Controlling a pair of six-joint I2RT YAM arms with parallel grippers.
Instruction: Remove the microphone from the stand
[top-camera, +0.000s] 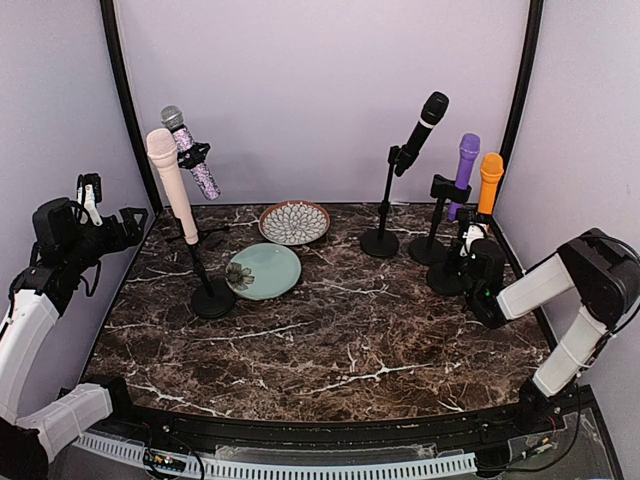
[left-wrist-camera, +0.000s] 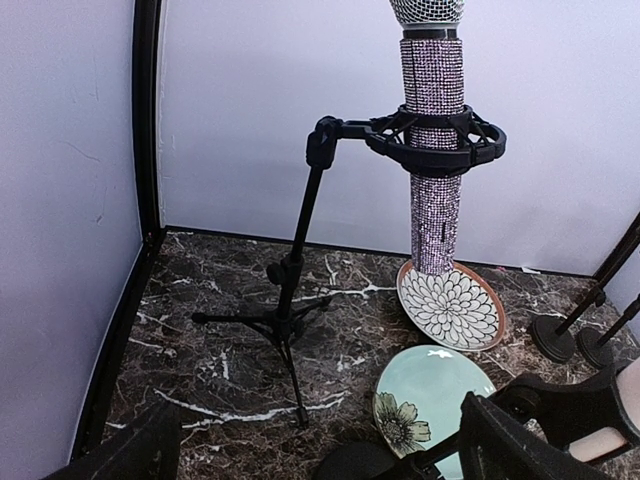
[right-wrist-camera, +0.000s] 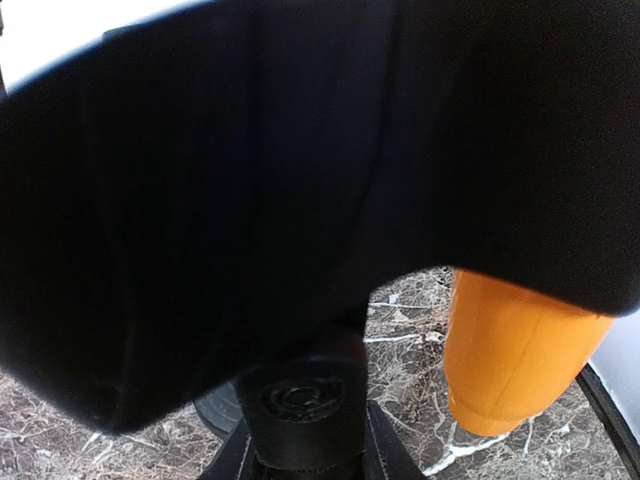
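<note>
Orange microphone (top-camera: 490, 180) upright in stand (top-camera: 446, 279) at table's 3 o'clock; likely light, rigid, smooth, best gripped mid-body. Right gripper (top-camera: 468, 245) just beside stand, about a quarter open; wrist view mostly black blur, showing microphone's butt at 5 o'clock. Left gripper (left-wrist-camera: 320, 452) spread wide, empty.

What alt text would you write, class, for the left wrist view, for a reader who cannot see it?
A glittery microphone stands upright in the black ring clip of a tripod stand. On the dark marble table lie a petal-patterned plate and a pale green plate.
</note>
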